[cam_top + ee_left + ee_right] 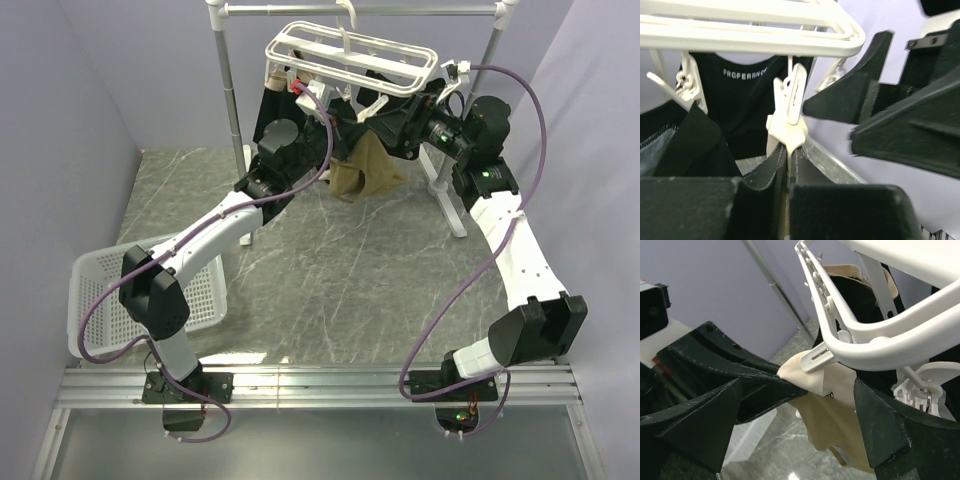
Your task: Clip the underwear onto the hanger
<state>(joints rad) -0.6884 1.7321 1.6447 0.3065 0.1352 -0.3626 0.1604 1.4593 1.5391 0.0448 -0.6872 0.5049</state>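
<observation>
The white hanger [350, 55] hangs from the rack at the back. The tan underwear [365, 170] dangles below its front edge. My left gripper [335, 125] is shut on the light waistband corner [788, 131], held up right under a white clip [795, 95]. In the right wrist view the clip [816, 357] touches the waistband of the underwear [840, 405]; I cannot tell whether it grips it. My right gripper [797, 385] is open, its fingers on either side of the hanging underwear, close to the left gripper's fingers [765, 375].
Black garments [740, 100] with white lettering hang from other clips behind. The grey-white pole rack [232, 90] carries the hanger. A white basket [100, 290] sits at the left on the marble-patterned table [330, 290]. Both arms crowd under the hanger.
</observation>
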